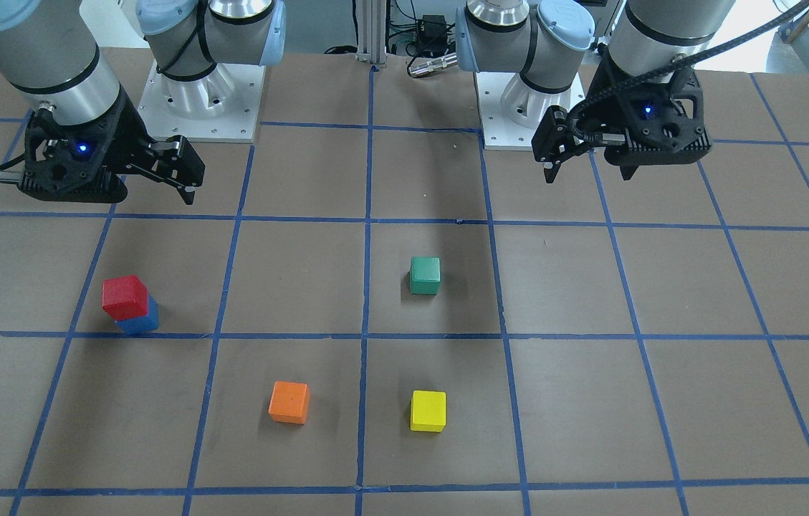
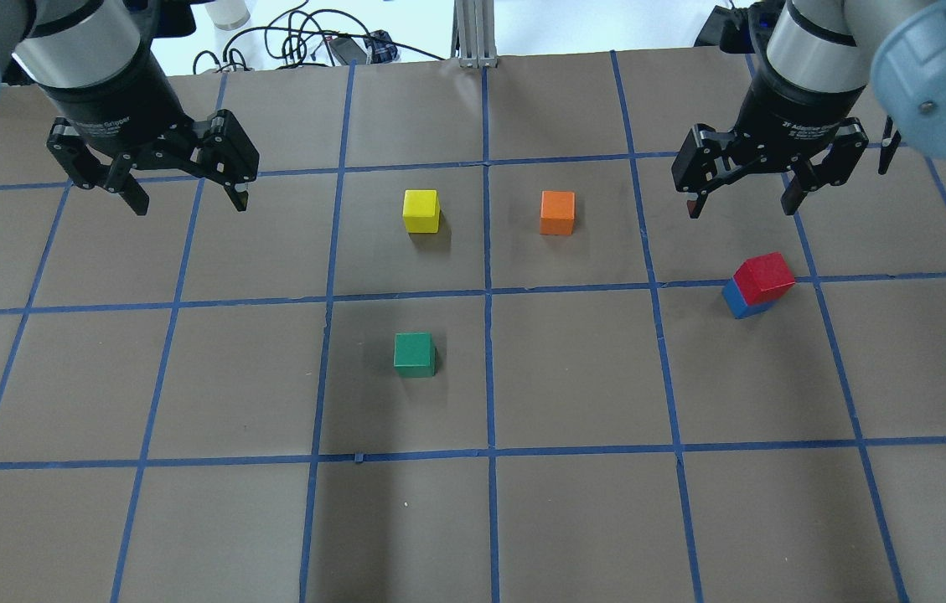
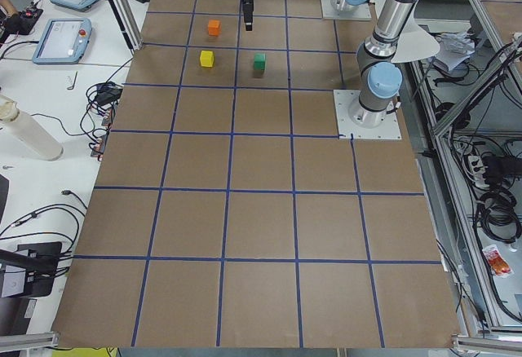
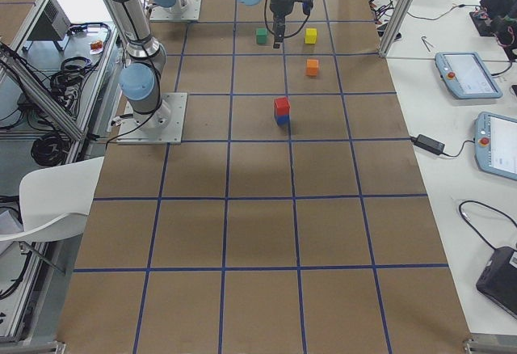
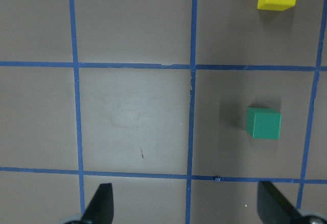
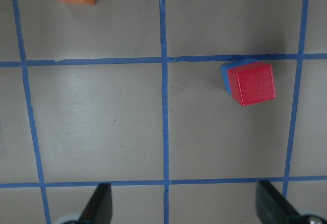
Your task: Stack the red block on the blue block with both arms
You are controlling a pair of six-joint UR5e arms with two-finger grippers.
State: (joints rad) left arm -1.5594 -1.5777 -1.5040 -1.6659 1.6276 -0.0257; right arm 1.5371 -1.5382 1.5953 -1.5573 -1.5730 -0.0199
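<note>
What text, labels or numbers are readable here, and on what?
"2F Adaptive Gripper": white print on the right gripper body, overhead view.
"Adaptive Gripper": same print on the left gripper, start hidden.
Pendant screens, side views: too small to read.
Red block and other cubes: no print visible.

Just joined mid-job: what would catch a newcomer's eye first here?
The red block sits on the blue block, slightly askew, on the robot's right side of the table. The right gripper and the left gripper hang open and empty, apart from every cube. A green cube, a yellow cube and an orange cube lie singly near the middle.
</note>
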